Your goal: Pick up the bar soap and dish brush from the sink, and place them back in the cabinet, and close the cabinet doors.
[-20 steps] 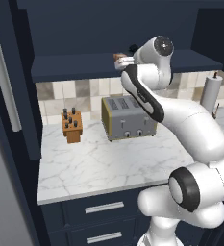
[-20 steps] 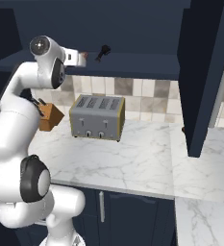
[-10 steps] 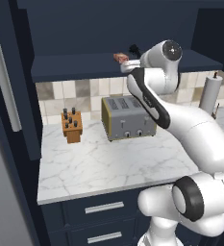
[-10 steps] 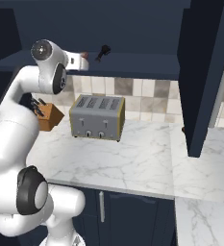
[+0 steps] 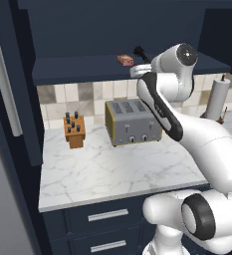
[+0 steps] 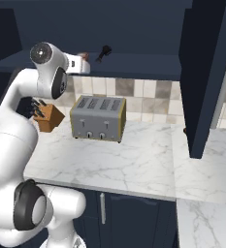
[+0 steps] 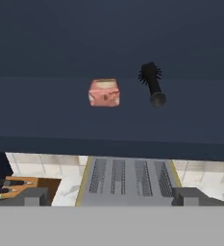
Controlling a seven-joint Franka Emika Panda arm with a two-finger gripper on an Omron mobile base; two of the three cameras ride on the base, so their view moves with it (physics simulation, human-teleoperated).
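Left base view: knife block at counter's left back, toaster mid-back, paper roll far right. Right base view adds open cabinet door at right. Hand view: soap left of brush on shelf, set back from front edge. Gripper spread wide, empty, below and back from both.

Bar soap, reddish-pink block with paler centre, lies flat on the navy shelf of the cabinet. Dish brush, all black, lies near it but apart. Both cabinet doors stand open.
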